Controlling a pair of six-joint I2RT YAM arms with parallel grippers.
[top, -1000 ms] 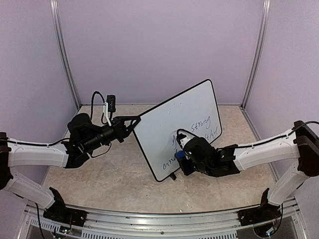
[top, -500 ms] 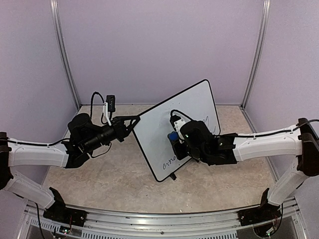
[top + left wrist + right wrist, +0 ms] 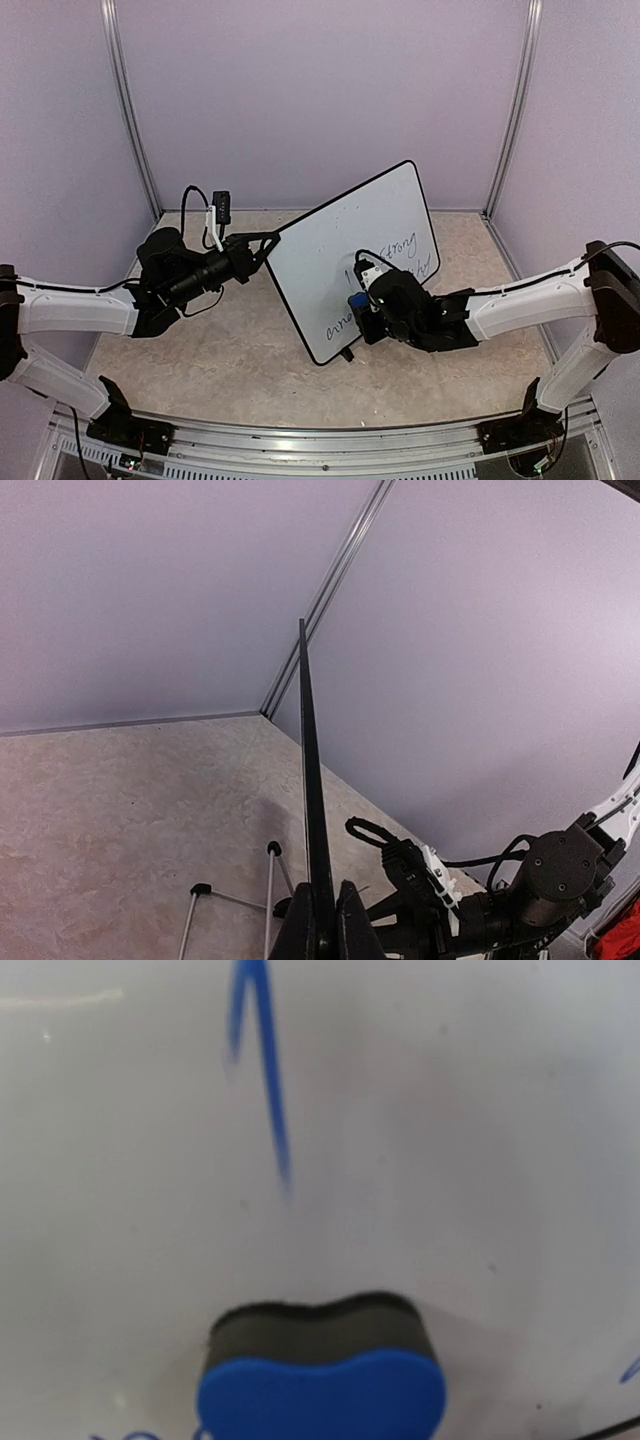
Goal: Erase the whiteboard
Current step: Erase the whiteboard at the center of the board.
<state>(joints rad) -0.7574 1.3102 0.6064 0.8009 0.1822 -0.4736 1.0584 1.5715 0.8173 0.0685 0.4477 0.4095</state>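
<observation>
At the middle of the beige, stone-mottled table top (image 3: 230,350), the whiteboard (image 3: 335,235) stands tilted on its stand. Its glossy face is turned toward 6 o'clock of the overhead view, and its long side runs from about 8 o'clock up to 2 o'clock. Pale lilac walls (image 3: 320,90) close the space on three sides, with aluminium posts (image 3: 128,110) in the far corners at 11 and 1 o'clock. A slotted metal rail (image 3: 320,440) runs along the near edge.

The left gripper (image 3: 270,242) is pinched tight on the board's thin black rim at its 9 o'clock corner. In the left wrist view the rim rises edge-on from between the closed fingers, with the thin silvery stand legs (image 3: 235,900) at 7 o'clock of them.

The right gripper (image 3: 357,303) is clamped on a black-and-blue eraser (image 3: 320,1390), whose felt lies flat against the board's lower half. Dark handwriting (image 3: 400,255) lies at 2 o'clock of the eraser, and more toward 7 o'clock. In the right wrist view a blue stroke (image 3: 262,1070) sits at 12 o'clock of the eraser, apart from it.
</observation>
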